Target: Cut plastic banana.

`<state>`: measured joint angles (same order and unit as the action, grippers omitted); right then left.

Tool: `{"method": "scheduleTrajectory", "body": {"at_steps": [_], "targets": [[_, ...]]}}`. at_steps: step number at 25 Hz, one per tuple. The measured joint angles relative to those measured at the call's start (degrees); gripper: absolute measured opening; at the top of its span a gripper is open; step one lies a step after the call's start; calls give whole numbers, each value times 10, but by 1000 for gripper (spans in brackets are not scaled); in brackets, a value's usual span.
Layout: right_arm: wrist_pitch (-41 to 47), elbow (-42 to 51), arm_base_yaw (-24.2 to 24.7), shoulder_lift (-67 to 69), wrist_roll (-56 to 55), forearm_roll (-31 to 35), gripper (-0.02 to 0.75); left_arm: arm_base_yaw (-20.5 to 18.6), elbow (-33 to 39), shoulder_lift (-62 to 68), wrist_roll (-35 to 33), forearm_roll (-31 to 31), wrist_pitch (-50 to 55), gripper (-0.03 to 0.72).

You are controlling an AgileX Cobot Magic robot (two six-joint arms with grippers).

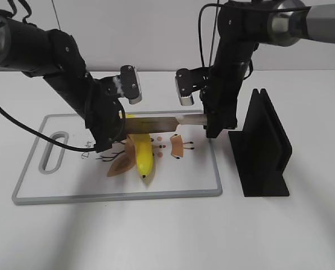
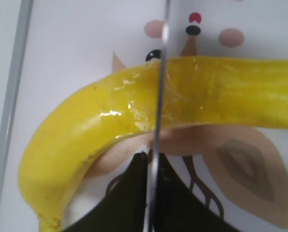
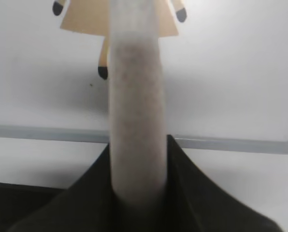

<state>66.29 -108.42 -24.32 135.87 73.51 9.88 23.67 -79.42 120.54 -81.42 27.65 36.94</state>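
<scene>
- The cutting board (image 1: 55, 191) carries the plastic banana (image 1: 144, 160), which lies near its middle, over printed animal figures.
- The knife (image 1: 156, 124) spans both arms, blade edge crossing the banana's curved part in the left wrist view.
- The right gripper (image 3: 136, 193) is clenched on the knife handle; the left gripper (image 1: 108, 132) pinches the blade's far end.
- Judged step: the cut itself. Next calls for pressing straight down evenly through the fruit.
- The black knife stand (image 1: 263, 146) sits beside the board.
</scene>
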Motion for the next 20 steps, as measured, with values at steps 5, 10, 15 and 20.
{"method": "scheduleTrajectory", "body": {"at_steps": [5,10,15,20], "targets": [[5,-4,-2,-26,-1,-3,182,4,10,-25,3,-20,7,-8],[33,-37,-3,-66,0,-7,182,4,11,-84,7,-30,11,-8],[47,-49,-5,-100,1,-2,182,4,11,-135,10,-39,35,-8],[48,-49,-6,-118,4,2,182,4,11,-165,11,-38,45,-8]]}}
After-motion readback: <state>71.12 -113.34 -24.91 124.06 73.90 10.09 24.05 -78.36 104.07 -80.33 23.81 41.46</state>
